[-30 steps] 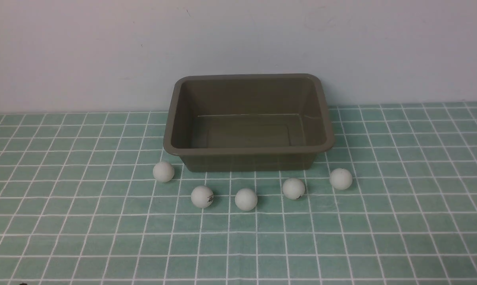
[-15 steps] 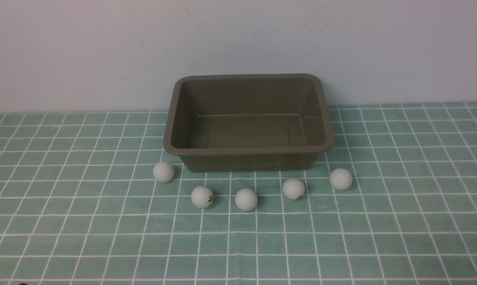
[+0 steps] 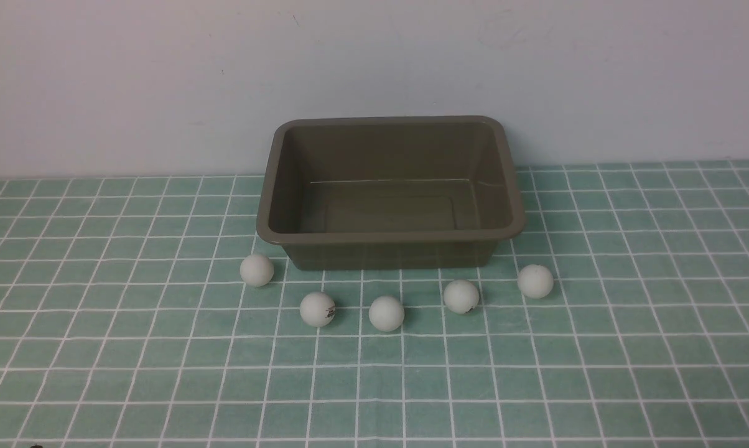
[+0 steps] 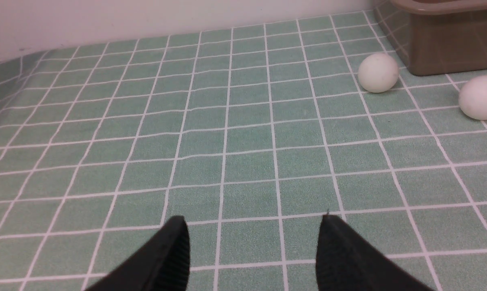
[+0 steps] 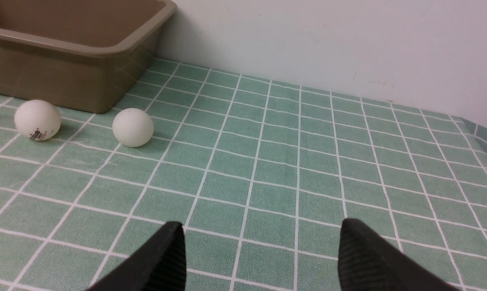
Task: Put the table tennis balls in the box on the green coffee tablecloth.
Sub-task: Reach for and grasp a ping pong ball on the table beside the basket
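Balls (image 3: 386, 313), five of them, lie in a loose arc on the cloth (image 3: 536, 373) just in front of the box (image 3: 390, 237), none touching it. The box stands by the wall. Left end effector (image 4: 252, 220) and right end effector (image 5: 261, 223) hover low over the cloth, jaws wide, both empty.
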Controlling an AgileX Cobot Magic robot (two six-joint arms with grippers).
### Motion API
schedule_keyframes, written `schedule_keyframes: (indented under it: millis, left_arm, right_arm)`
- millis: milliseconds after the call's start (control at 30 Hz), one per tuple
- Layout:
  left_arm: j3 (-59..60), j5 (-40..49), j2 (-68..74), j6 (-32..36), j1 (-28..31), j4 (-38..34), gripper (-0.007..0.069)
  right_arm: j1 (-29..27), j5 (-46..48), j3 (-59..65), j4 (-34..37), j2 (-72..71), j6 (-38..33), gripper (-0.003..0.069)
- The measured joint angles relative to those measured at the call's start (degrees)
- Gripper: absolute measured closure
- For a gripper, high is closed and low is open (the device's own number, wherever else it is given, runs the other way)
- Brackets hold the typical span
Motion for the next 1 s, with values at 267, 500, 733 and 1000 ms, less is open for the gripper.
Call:
schedule_keyframes:
  millis: [267, 500, 733, 1000]
  left_arm:
    - [0.0, 0.0, 0.0, 0.0, 0.0, 0.0, 0.0241]
    - [0.0, 0.0, 0.0, 0.0, 0.0, 0.0, 0.0241]
    - [0.0, 0.0, 0.0, 0.0, 0.0, 0.0, 0.0241]
    - [0.0, 0.0, 0.0, 0.0, 0.0, 0.0, 0.0241]
  right_arm:
    - [0.0, -0.05, 0.0, -0.01, 0.0, -0.17, 0.0197]
    - [0.0, 0.89, -2.91, 2.07, 0.0, 2.39, 0.0197]
    - [0.0, 8.4, -18.15, 5.23, -0.01, 4.68, 0.0197]
    - [0.0, 31.34, -32.45, 7.19, -0.06, 5.54, 0.0197]
